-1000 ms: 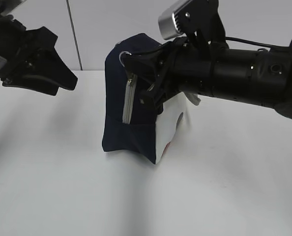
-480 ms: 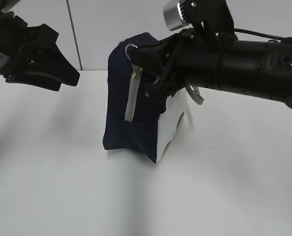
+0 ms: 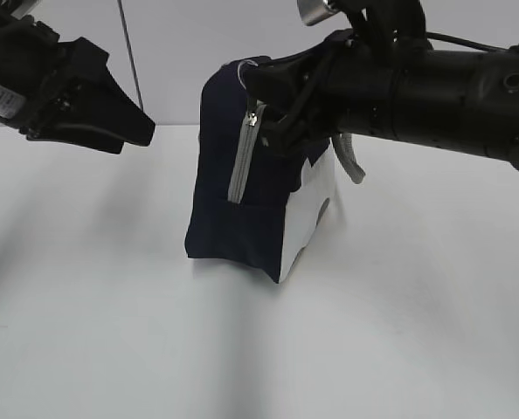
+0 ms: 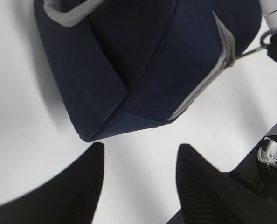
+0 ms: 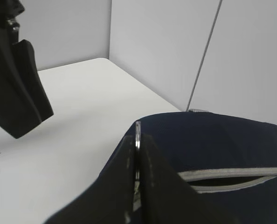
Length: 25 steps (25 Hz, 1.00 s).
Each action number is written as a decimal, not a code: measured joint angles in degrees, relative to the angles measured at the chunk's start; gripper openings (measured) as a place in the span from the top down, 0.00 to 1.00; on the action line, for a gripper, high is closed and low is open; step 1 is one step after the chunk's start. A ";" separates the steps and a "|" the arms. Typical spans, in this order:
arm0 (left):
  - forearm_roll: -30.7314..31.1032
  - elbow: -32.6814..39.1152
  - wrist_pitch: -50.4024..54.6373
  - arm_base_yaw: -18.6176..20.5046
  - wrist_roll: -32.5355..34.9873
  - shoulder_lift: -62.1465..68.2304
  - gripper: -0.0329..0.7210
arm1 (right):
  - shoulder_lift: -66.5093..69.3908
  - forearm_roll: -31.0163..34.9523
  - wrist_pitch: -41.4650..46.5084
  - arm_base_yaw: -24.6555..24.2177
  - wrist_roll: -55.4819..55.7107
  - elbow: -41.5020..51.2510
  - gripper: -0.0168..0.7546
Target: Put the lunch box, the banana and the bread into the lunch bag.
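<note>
The navy lunch bag (image 3: pixel 233 218) stands on the white table with its white side panel (image 3: pixel 310 209) facing right. A grey zipper (image 3: pixel 242 161) runs down its near end. My right gripper (image 3: pixel 252 78) is shut on the zipper's ring pull (image 5: pixel 138 127) at the bag's top corner. The pull shows as a thin metal edge between the closed fingers (image 5: pixel 124 186). My left gripper (image 3: pixel 141 131) hangs open and empty above the table, left of the bag. In the left wrist view the bag (image 4: pixel 138 60) lies just beyond the open gripper (image 4: pixel 139 149). Lunch box, banana and bread are out of view.
A grey handle (image 3: pixel 351 161) hangs over the bag's right side under the right arm. White table (image 3: pixel 111 332) spreads in front and to the left. A wall with a vertical seam (image 3: pixel 130 52) stands behind.
My right gripper has risen and shifted right with the ring pull, drawing the bag's top corner up and making it stand straighter. The left gripper has crept slightly right.
</note>
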 joint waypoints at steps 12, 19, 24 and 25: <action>-2.51 0.00 0.00 -0.23 12.62 0.00 0.48 | -0.09 4.88 1.08 0.00 0.33 0.00 1.00; -13.38 2.51 -0.71 -0.25 28.25 0.00 0.48 | -0.09 5.21 1.34 0.00 1.20 0.00 1.00; -22.22 6.31 -2.04 0.07 42.17 0.57 0.48 | -0.09 5.21 1.34 0.00 1.31 0.00 1.00; -23.96 6.99 -2.20 0.39 44.23 0.99 0.48 | -0.09 5.21 1.34 0.00 1.43 0.00 1.00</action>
